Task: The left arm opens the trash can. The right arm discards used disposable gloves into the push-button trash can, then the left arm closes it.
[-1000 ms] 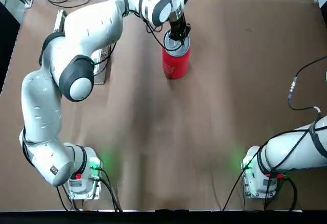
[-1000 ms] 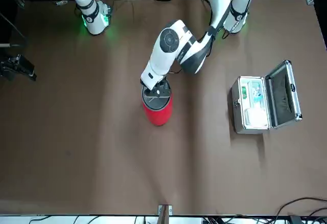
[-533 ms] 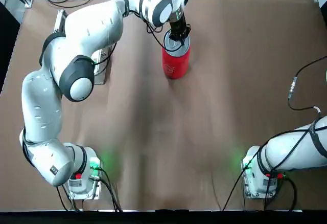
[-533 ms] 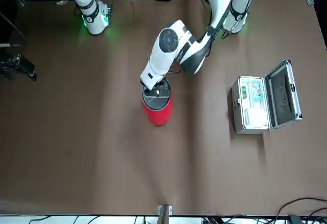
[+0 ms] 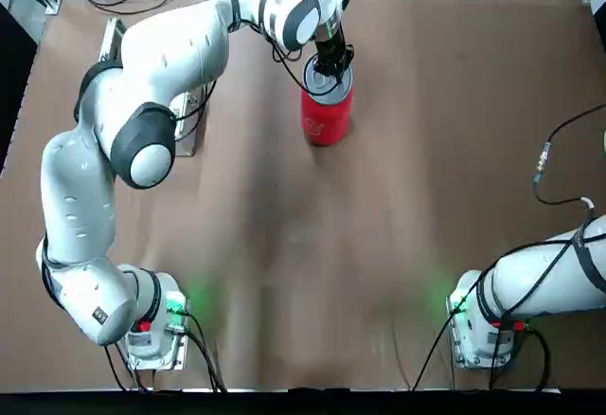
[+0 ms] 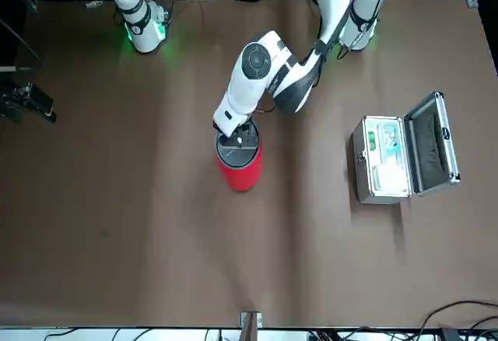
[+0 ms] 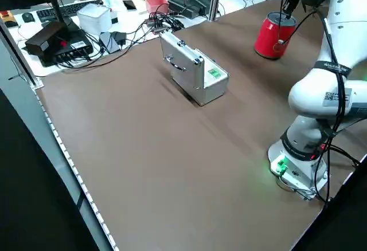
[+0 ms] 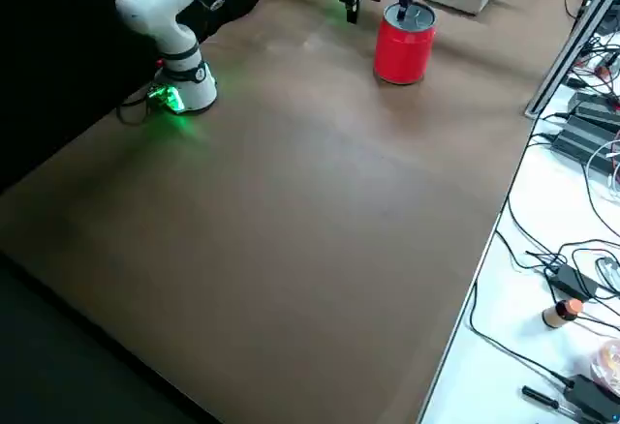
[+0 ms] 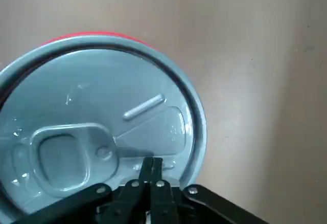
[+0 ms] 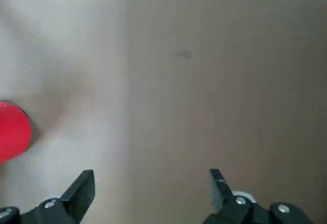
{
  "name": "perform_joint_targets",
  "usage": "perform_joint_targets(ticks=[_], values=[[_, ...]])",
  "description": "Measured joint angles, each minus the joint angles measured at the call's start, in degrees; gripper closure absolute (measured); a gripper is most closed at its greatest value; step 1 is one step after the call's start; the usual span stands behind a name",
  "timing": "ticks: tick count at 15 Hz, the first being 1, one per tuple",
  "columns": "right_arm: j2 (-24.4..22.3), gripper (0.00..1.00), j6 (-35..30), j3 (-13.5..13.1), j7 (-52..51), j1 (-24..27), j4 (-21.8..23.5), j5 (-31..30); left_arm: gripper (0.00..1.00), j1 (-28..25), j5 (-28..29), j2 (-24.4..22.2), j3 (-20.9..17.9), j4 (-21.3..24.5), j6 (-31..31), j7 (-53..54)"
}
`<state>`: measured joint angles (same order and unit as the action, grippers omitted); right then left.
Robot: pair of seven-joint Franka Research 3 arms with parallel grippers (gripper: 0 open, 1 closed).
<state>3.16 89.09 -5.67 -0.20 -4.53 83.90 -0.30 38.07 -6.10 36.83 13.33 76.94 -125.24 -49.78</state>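
Small red cylindrical trash can (image 5: 326, 112) with a round silver-grey metal lid (image 9: 97, 132): upright on the far middle of the brown surface (image 5: 379, 225), lid seated flat and shut.

Left gripper (image 9: 152, 169), dark, two-fingered: directly over the can, jaws pinched together to a single tip at the lid's edge, beside the raised tab and oval panel.

Right gripper (image 10: 152, 188): away from the can, jaws spread wide, holding nothing, over bare surface.

Silver rectangular case (image 6: 401, 158) with hinged lid raised: well to the left of the can, white and green contents inside.

Cream-white gloves: not seen in any view.

Step in hand, by judgement: either the opening press or the closing one; the shut lid and absent gloves do not settle it. Next move calls for a straight downward push at the lid's release, then a clean lift.
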Motion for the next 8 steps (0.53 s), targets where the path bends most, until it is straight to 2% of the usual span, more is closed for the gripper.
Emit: perform_joint_targets(ticks=[8], values=[[0.0, 0.02, 0.0, 0.0, 0.0, 0.0, 0.0, 0.0, 0.99, -0.1, 0.1, 0.0, -0.1, -0.3, -0.2, 0.0]])
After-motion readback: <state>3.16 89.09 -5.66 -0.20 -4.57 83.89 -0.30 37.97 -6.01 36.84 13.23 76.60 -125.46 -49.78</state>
